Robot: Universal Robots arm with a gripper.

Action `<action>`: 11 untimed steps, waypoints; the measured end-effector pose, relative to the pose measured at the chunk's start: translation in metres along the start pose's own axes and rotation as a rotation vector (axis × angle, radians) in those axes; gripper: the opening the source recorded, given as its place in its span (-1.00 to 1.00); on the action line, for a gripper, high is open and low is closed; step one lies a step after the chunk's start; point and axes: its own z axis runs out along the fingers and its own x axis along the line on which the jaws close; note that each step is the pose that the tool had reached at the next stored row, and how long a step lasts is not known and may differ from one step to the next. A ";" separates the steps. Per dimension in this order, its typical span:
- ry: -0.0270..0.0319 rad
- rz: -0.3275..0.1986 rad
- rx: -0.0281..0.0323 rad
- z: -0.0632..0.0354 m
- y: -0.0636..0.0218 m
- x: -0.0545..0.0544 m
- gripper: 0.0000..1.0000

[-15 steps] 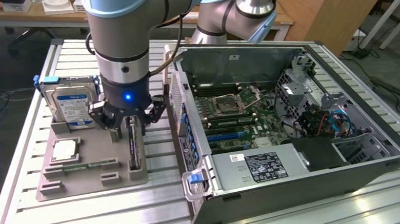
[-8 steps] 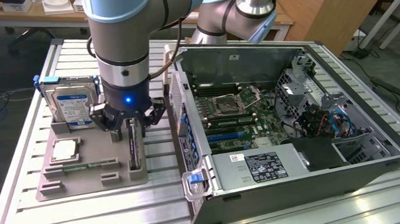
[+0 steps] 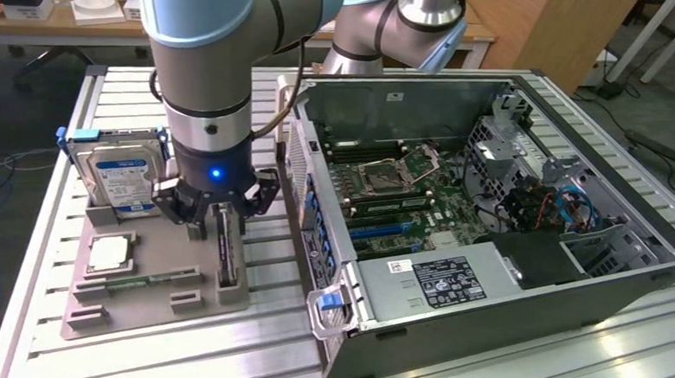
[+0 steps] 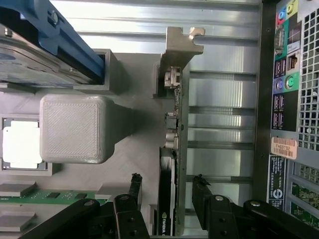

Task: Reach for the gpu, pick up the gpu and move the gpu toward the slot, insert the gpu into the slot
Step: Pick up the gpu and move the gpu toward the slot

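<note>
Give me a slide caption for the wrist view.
Gripper with open jaws straddling the gpu standing on edge in its gray holder, beside the computer case.

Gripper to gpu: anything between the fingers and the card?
No. In the wrist view the open gripper straddles the gpu, bare gaps either side.

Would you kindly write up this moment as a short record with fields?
gripper: open, one finger on each side of the gpu, not closed on it
gpu: standing on edge in the gray holder
holder also carries: hard drive, processor chip
slot: on the motherboard inside the open computer case, apart from the gpu
task stage: reaching; gpu not yet lifted
</note>
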 end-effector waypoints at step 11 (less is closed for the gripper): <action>0.0000 0.002 0.0001 0.0069 -0.0004 0.000 0.06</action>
